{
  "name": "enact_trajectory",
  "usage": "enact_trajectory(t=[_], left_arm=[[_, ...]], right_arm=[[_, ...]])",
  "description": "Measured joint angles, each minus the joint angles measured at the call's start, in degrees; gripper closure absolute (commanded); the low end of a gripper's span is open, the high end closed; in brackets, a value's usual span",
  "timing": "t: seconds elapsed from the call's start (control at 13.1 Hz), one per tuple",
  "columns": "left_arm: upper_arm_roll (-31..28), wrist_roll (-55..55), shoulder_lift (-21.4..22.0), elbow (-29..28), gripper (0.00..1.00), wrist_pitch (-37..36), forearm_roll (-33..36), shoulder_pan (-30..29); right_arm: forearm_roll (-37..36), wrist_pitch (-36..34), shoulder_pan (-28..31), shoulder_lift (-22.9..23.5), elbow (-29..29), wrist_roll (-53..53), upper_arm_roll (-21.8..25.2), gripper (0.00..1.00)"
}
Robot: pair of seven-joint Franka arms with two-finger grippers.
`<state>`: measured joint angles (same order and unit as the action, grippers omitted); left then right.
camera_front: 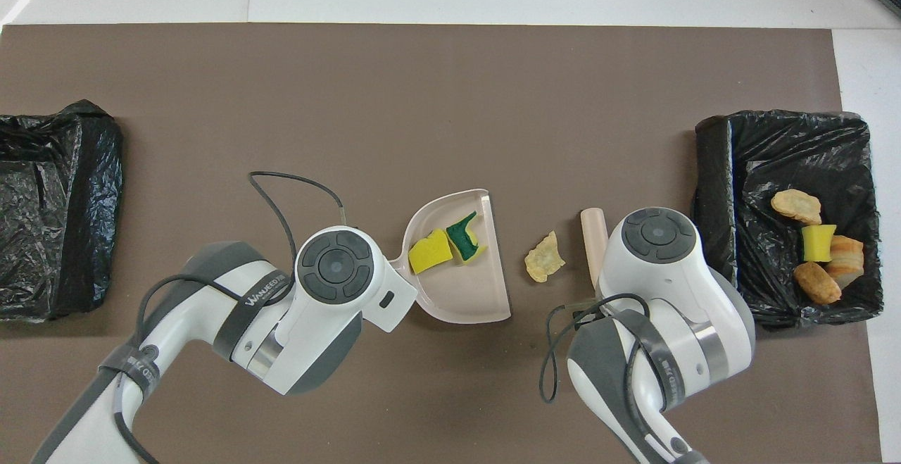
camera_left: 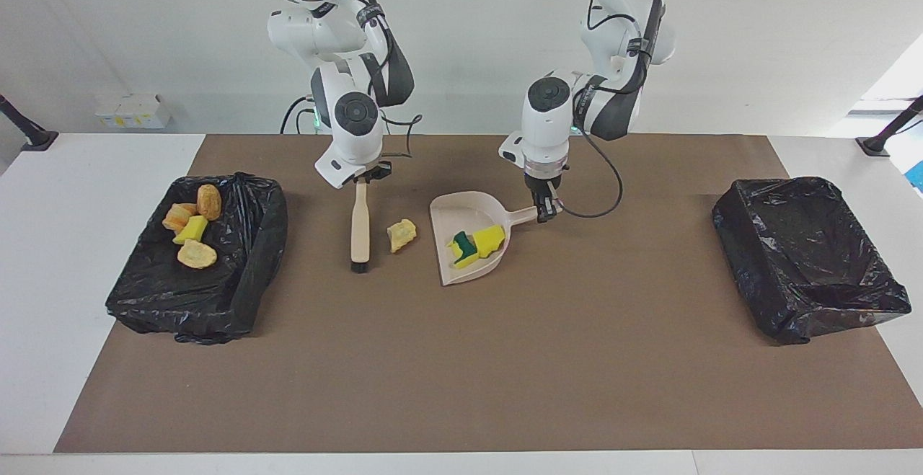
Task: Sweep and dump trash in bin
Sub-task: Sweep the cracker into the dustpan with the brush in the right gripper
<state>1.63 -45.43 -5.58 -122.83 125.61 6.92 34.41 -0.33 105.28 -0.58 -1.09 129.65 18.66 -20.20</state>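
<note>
A white table (camera_left: 65, 259) carries a brown mat (camera_left: 461, 374) that covers most of its top. On the mat, a beige dustpan (camera_left: 461, 219) lies under the left gripper (camera_left: 546, 210), which grips its handle. Beside the pan, between it and the brush (camera_left: 360, 233) hanging from the right gripper (camera_left: 364, 178), lies one tan scrap (camera_left: 402, 235). A black-lined bin (camera_left: 209, 295) sits out past the right gripper at its end of the mat, and another black-lined bin (camera_left: 807, 259) sits well apart from the left gripper at the left arm's end.

Brush (camera_front: 593, 235) handle's robot end and both hands under wrists, overhead view.
</note>
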Motion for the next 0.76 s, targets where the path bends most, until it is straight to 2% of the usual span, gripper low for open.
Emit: enact_trajectory(t=[0.46, 0.61, 0.76], left_arm=[[-0.12, 1.80, 0.77, -1.54, 1.00, 0.28, 0.03, 0.11], [-0.27, 1.83, 1.02, -2.46, 1.00, 1.62, 0.04, 0.10], [-0.38, 1.82, 0.99, -3.77, 1.00, 4.49, 0.07, -0.03]], right_arm=[[16.84, 6.81, -5.90, -0.02, 0.23, -2.02, -0.25, 1.00], [24.75, 9.31, -7.81, 0.00, 0.06, -2.54, -0.28, 1.00], [28.29, 10.42, -9.39, -0.08, -1.69, -2.25, -0.31, 1.00]])
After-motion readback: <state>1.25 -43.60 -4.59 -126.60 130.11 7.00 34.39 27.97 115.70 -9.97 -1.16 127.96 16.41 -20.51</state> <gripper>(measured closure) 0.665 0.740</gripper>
